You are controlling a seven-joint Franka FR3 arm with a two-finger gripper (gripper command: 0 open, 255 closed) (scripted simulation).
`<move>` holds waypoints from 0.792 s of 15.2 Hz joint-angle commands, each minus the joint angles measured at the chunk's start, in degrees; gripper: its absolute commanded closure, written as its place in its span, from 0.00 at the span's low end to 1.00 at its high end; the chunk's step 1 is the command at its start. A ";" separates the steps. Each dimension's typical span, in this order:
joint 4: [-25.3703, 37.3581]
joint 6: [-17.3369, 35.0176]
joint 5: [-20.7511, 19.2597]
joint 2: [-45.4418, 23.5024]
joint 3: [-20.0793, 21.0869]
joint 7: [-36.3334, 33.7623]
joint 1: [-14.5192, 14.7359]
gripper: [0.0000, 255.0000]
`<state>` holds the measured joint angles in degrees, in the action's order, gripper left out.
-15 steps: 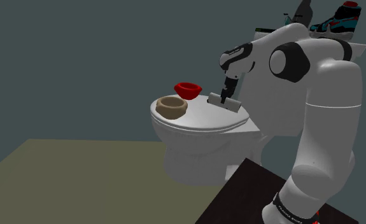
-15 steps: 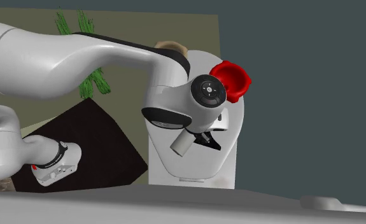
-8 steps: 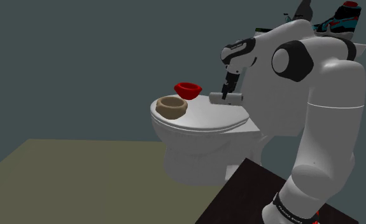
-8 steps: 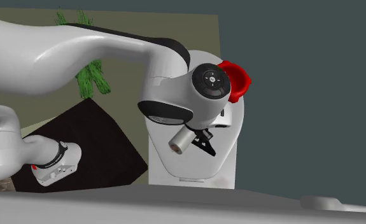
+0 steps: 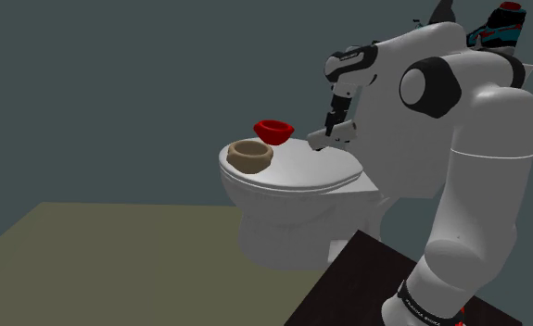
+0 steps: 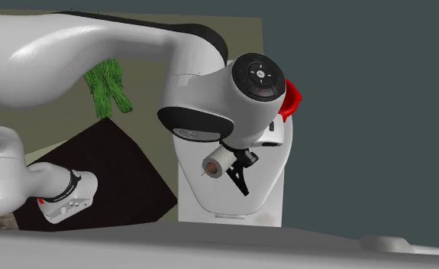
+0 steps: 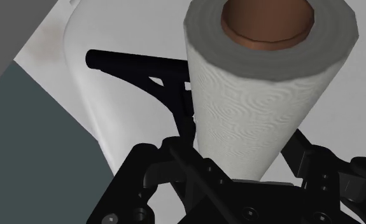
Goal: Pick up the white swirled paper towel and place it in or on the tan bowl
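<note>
The white swirled paper towel roll (image 7: 248, 114) with a brown core (image 7: 268, 19) is clasped in my gripper; one black finger (image 7: 151, 73) lies along its side. In the shoulder view my gripper (image 5: 333, 128) holds the roll (image 5: 322, 142) in the air above the back of the white toilet lid (image 5: 292, 169). The tan bowl (image 5: 250, 156) stands on the lid's front, toward that view's left of the gripper. In the second exterior view the roll (image 6: 217, 163) hangs under the wrist, its core end facing the camera, with the gripper (image 6: 239, 172) shut on it.
A red bowl (image 5: 274, 131) (image 6: 291, 99) sits on the lid just behind the tan bowl. Shoes (image 5: 496, 26) rest on top behind the arm. The dark stand top (image 5: 348, 287) is at lower right. A green plant (image 6: 107, 84) stands on the floor.
The roll lay on the toilet lid with the gripper on it; now it is lifted clear, higher than half a second ago, and turned with the wrist.
</note>
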<state>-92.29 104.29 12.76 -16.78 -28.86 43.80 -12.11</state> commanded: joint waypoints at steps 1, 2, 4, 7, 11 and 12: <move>1.39 -1.48 -0.13 0.10 -0.07 -0.16 -0.10 1.00; 2.07 -2.21 -0.19 0.17 -0.10 -0.26 -0.14 1.00; 3.49 -3.70 -0.30 0.27 -0.17 -0.43 -0.23 1.00; 5.75 -5.98 -0.39 0.31 -0.25 -0.67 -0.42 1.00; 9.08 -9.12 -0.38 0.13 -0.35 -0.94 -0.75 1.00; 9.96 -9.92 -0.35 0.05 -0.37 -0.99 -0.85 1.00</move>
<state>-82.86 94.98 12.45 -16.79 -29.19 42.82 -12.90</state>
